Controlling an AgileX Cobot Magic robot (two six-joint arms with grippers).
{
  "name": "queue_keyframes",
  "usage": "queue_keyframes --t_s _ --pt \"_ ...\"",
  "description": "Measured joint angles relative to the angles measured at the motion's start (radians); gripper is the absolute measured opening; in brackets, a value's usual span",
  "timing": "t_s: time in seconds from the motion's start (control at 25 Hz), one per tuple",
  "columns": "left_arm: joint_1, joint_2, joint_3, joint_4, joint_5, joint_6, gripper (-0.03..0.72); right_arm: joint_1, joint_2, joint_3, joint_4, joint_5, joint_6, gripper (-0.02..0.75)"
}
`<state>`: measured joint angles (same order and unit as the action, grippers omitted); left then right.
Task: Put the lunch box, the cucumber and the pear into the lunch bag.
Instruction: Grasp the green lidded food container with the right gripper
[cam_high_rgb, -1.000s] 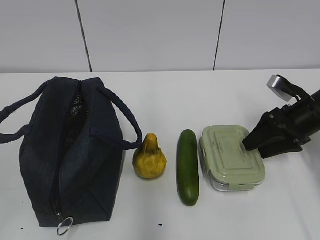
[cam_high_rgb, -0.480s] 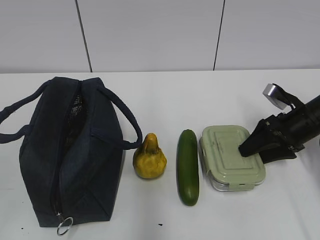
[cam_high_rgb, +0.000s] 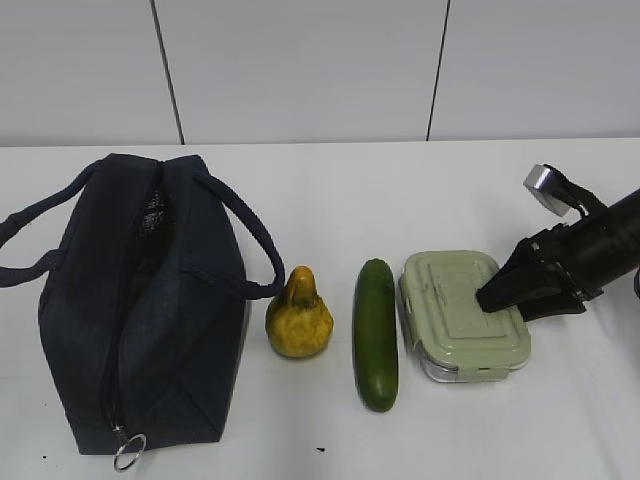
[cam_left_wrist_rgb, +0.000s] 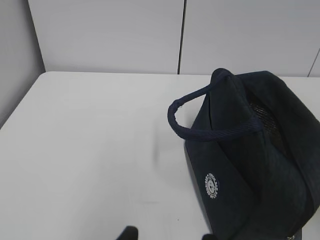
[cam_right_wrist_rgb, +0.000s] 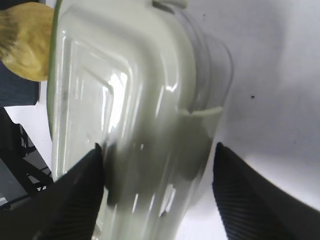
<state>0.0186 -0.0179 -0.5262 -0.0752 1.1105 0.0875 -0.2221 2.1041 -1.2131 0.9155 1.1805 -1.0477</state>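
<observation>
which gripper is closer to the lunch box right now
Right. The right gripper hangs open over the lunch box, fingers straddling its lid. The left gripper is away beside the lunch bag.

Right gripper (cam_high_rgb: 497, 293) spread wide, angled downward; left gripper (cam_left_wrist_rgb: 167, 233) seemingly open.

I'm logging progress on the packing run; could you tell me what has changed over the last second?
The right gripper has eased lower over the lunch box, its open fingers now straddling the lid's right end. The box, cucumber, pear and lunch bag have not moved.
</observation>
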Motion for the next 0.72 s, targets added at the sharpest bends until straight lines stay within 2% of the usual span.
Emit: queue_keyframes --t_s 0.48,0.72 --pt "0.000 0.000 0.000 0.000 0.000 0.000 0.246 0.000 0.000 0.000 0.023 0.013 -0.005 0.399" --pt "0.000 0.000 0.000 -0.031 0.000 0.000 0.246 0.000 0.000 0.000 0.027 0.015 -0.005 0.389"
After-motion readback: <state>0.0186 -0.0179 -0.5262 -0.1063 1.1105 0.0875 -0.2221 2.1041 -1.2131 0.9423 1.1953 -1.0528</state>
